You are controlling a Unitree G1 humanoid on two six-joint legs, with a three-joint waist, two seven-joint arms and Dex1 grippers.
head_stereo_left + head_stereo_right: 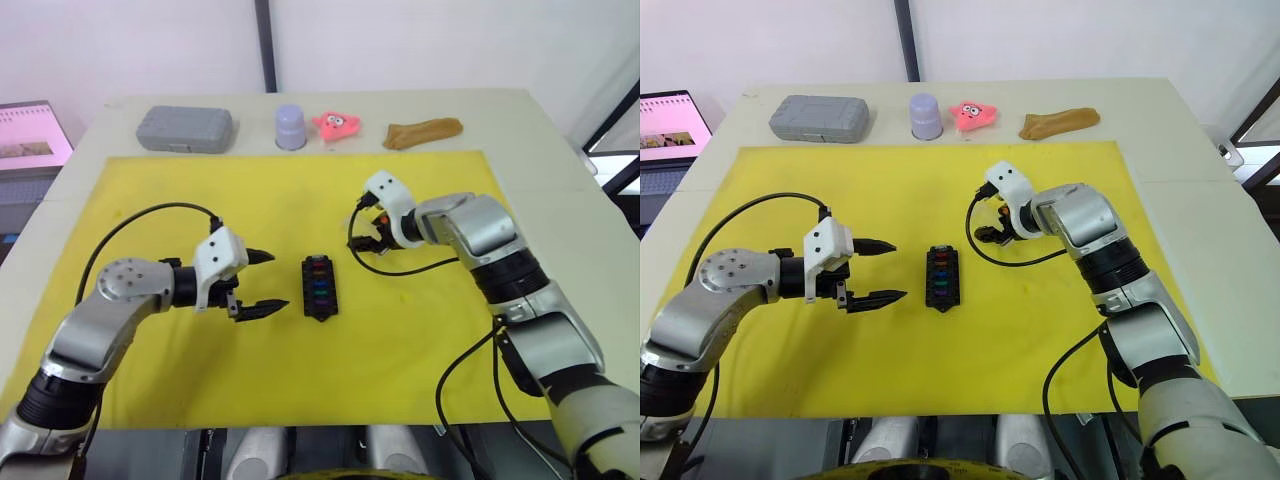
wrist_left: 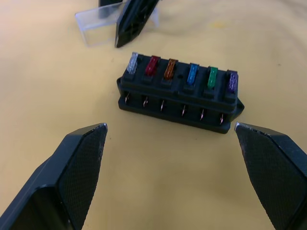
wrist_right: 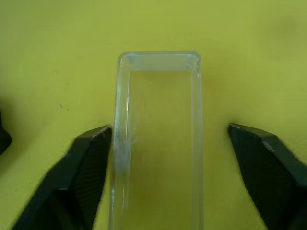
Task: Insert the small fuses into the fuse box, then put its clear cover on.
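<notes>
The black fuse box point(image 1: 320, 286) lies mid-mat, and several small fuses point(image 2: 181, 74) in grey, red, orange, blue, green and purple stand in one row of its slots. My left gripper point(image 1: 268, 282) is open just left of the box, level with it and not touching. The clear cover point(image 3: 158, 143) lies flat on the mat to the box's right and a little farther back. My right gripper point(image 3: 169, 128) is open and lowered over the cover, one finger on each long side. One finger point(image 3: 91, 163) is right at the cover's wall.
A yellow mat point(image 1: 200, 190) covers most of the pale table. Along the back edge stand a grey case point(image 1: 185, 128), a lavender cup point(image 1: 290, 126), a pink star toy point(image 1: 338, 124) and a brown object point(image 1: 423, 132). A laptop point(image 1: 30, 135) sits off the table's left side.
</notes>
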